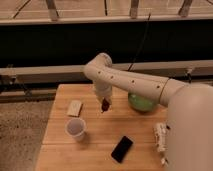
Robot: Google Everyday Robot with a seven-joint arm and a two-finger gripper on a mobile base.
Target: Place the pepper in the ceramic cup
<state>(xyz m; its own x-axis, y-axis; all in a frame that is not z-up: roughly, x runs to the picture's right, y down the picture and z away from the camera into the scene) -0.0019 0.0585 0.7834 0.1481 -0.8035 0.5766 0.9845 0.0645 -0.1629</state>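
Note:
My gripper (104, 104) hangs from the white arm over the middle of the wooden table (100, 150). It is shut on the small dark red pepper (105, 105), held a little above the tabletop. The white ceramic cup (76, 128) stands upright on the table, below and to the left of the gripper, apart from it. Its pale inside looks empty.
A tan block (74, 108) lies left of the gripper. A black phone (122, 148) lies near the front. A green bowl (141, 102) sits at the right, partly behind the arm. A pale object (160, 140) lies at the right edge. A pale railing runs behind.

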